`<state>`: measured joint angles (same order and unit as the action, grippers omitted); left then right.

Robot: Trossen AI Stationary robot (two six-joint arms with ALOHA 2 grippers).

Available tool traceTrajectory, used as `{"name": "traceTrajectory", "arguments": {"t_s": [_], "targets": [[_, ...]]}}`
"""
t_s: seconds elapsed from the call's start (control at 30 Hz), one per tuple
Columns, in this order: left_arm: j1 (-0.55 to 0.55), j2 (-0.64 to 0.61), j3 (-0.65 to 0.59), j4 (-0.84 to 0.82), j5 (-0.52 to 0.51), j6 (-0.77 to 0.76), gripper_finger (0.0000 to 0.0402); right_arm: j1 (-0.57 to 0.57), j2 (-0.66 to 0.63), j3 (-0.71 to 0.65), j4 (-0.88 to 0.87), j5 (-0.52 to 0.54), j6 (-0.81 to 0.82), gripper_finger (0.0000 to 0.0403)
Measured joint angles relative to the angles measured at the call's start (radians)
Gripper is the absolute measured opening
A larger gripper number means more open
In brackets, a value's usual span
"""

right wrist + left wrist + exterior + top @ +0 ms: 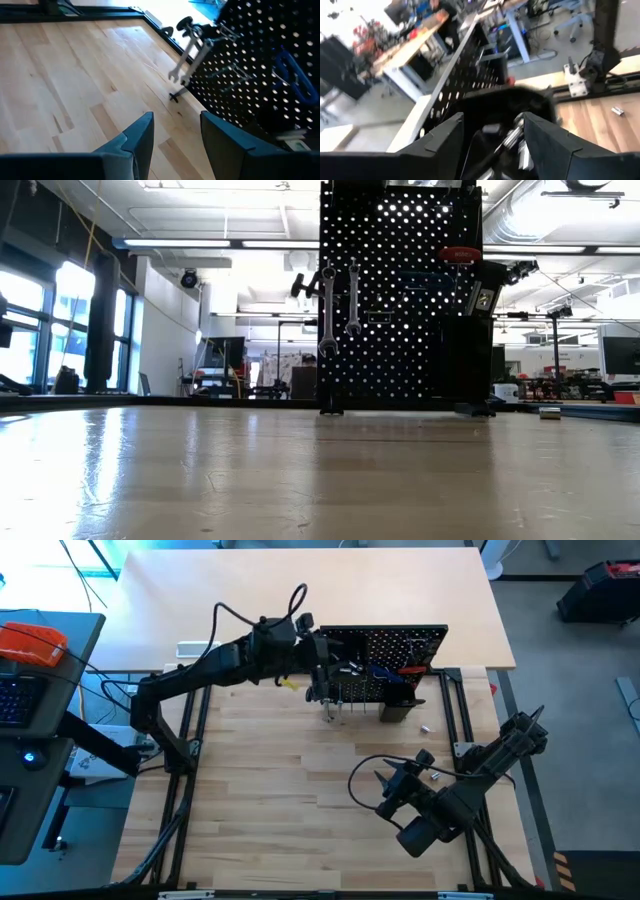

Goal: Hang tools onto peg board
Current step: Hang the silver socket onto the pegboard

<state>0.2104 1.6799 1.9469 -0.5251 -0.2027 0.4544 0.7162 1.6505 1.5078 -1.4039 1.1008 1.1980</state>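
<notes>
From above, the left gripper (322,680) hangs at the peg board (385,650), fingers apart, wrenches (338,708) at its six o'clock. Low view: two silver wrenches (340,305) dangle on the black, hole-dotted board. Right wrist: right gripper (175,137) parted, empty, wrenches at one o'clock.

The peg board (400,295) is a black panel full of small holes and it stands upright at the far side of the table. Two silver wrenches (340,305) hang side by side on its left part, pointing straight down. A red-handled tool (459,254) sits near the top right. A blue tool (292,75) hangs on the board's right part. One small metal bit (425,728) lies on the table near the board's right end.
</notes>
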Motion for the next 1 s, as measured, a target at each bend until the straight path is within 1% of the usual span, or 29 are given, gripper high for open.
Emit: {"name": "traceTrajectory", "arguments": {"t_s": [0.13, 0.2, 0.33, 0.47, 0.6, 0.7, 0.8, 0.87, 0.93, 1.0], "targets": [[-0.057, -0.029, 0.000, 0.037, 0.007, 0.076, 0.0197, 0.000, 0.000, 0.000, -0.084, -0.028, 0.098, 0.0156], [-0.091, -0.049, 0.000, 0.039, 0.007, 0.113, 0.0197, 0.000, -0.001, -0.005, -0.109, -0.079, 0.134, 0.0156], [-0.166, -0.080, 0.000, -0.043, 0.007, 0.160, 0.0197, -0.010, 0.000, -0.054, -0.137, -0.257, 0.178, 0.0156], [-0.234, -0.099, 0.000, -0.178, 0.008, 0.148, 0.0197, -0.020, 0.000, -0.141, -0.145, -0.452, 0.216, 0.0156], [-0.291, -0.097, -0.003, -0.342, 0.008, 0.115, 0.0197, -0.035, -0.001, -0.237, -0.168, -0.636, 0.203, 0.0156], [-0.326, -0.096, -0.033, -0.408, 0.007, 0.076, 0.0197, -0.057, -0.019, -0.316, -0.166, -0.747, 0.159, 0.0156], [-0.358, -0.094, -0.073, -0.441, 0.007, 0.032, 0.0197, -0.080, -0.043, -0.392, -0.161, -0.820, 0.150, 0.0156], [-0.376, -0.095, -0.106, -0.442, 0.007, 0.013, 0.0197, -0.099, -0.072, -0.438, -0.138, -0.855, 0.172, 0.0156], [-0.392, -0.095, -0.146, -0.440, 0.007, 0.000, 0.0197, -0.118, -0.114, -0.490, -0.090, -0.886, 0.198, 0.0156], [-0.406, -0.095, -0.189, -0.439, 0.009, -0.019, 0.0197, -0.130, -0.155, -0.547, -0.012, -0.895, 0.222, 0.0156]]}}
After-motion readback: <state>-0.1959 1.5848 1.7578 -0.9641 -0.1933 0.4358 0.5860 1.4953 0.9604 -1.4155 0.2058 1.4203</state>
